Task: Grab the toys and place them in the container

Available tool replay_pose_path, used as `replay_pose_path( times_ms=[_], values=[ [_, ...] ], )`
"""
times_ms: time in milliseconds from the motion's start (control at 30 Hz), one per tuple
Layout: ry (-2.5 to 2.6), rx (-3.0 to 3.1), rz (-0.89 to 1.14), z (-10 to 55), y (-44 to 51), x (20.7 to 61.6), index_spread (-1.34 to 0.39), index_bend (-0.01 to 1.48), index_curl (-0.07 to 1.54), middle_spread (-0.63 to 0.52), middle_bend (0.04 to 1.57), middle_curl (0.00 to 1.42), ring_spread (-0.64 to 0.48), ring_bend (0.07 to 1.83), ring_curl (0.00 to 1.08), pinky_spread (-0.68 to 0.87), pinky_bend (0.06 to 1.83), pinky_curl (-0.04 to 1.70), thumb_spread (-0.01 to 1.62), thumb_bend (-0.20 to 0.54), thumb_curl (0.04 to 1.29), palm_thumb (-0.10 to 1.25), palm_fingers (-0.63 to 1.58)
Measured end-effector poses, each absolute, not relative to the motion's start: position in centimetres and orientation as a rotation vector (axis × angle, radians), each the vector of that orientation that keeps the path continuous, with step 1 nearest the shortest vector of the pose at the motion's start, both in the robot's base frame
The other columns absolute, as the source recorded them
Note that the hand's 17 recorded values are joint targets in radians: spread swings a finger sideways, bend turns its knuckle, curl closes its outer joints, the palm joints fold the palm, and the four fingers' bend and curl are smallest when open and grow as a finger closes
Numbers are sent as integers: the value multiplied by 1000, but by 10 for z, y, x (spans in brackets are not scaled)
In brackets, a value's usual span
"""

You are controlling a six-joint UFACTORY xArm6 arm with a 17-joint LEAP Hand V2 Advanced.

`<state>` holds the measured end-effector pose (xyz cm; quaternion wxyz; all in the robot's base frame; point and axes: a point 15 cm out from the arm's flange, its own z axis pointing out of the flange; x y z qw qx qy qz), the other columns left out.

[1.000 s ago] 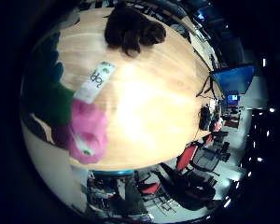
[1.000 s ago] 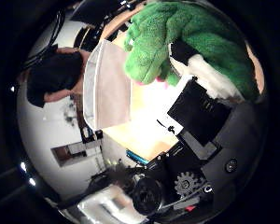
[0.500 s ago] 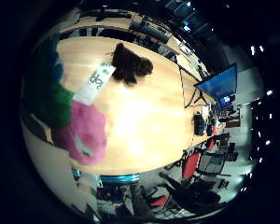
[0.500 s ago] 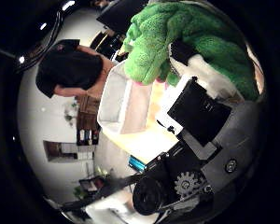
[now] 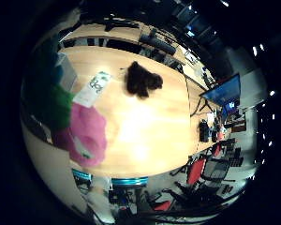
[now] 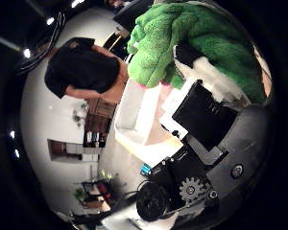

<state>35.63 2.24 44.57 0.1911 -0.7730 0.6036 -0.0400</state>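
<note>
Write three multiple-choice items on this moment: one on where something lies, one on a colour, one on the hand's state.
1. Where does the dark brown plush toy lie?
A. on the wooden table
B. in the white container
C. on a chair

2. What colour is the plush toy close to the palm?
A. blue
B. green
C. yellow

3. What is the hand doing?
A. hanging open
B. curled on nothing
C. holding the green toy

Answers: 1 A, it sits alone on the tabletop; 2 B, green fur fills the thumb side view; 3 C, a finger crosses the toy.
</note>
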Motion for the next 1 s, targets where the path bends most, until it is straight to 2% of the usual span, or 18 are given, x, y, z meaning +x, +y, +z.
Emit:
replay_pose_path(
  times_ms=[167,467,767,1000],
  values=[
    [1619,-2214,-69,457,71,364,-603,383,641,-385,1003,519,-323,1205,466,-558,1062,453,993,-18,325,991,1246],
    [1516,-2326,56,431,153,371,-607,376,656,-385,1008,516,-323,1206,467,-552,1060,458,993,-18,325,991,1244],
    [1395,-2421,74,429,228,376,-611,361,663,-384,1009,513,-322,1203,465,-554,1059,460,993,-18,328,996,1244],
    [1386,-2447,68,426,242,378,-616,358,670,-383,1007,510,-322,1203,464,-554,1055,460,989,-17,331,998,1245]
  ],
)
